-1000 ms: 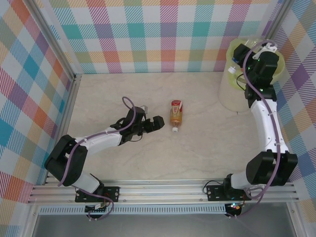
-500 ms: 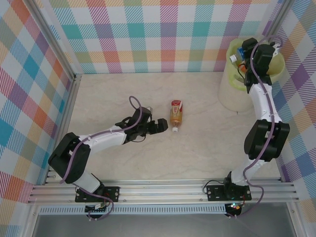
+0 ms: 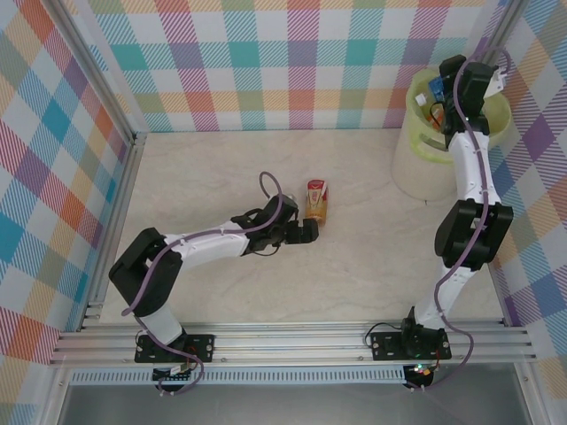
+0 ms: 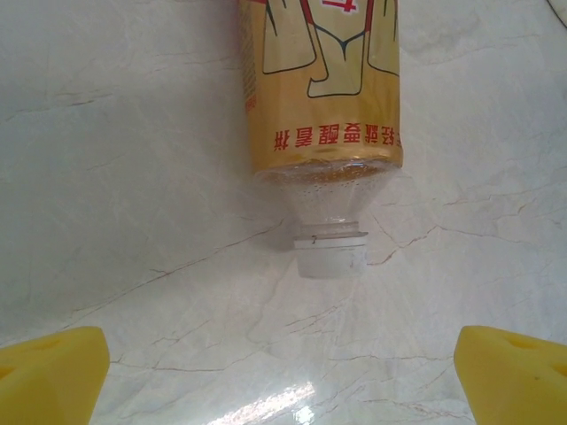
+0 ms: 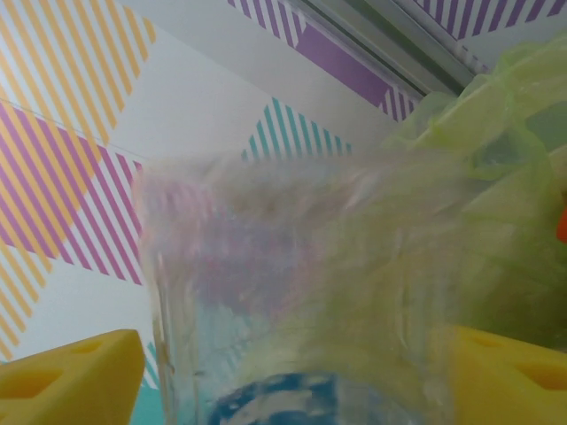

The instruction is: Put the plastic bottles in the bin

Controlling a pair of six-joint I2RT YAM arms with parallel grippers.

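Pale marbled counter (image 3: 372, 257): well left of the bin (image 3: 412, 173) lies a light, slick, dentable bottle (image 3: 316, 199); we would take its labelled middle. The left jaws gape; whether the right jaws grip, we cannot tell.

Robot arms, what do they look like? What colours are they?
Both the left arm and the right arm have smooth white tubes joined by chunky black joints. A thin purple cable loops along each. The left gripper and the right gripper each end in two bright yellow wedge-shaped pads.
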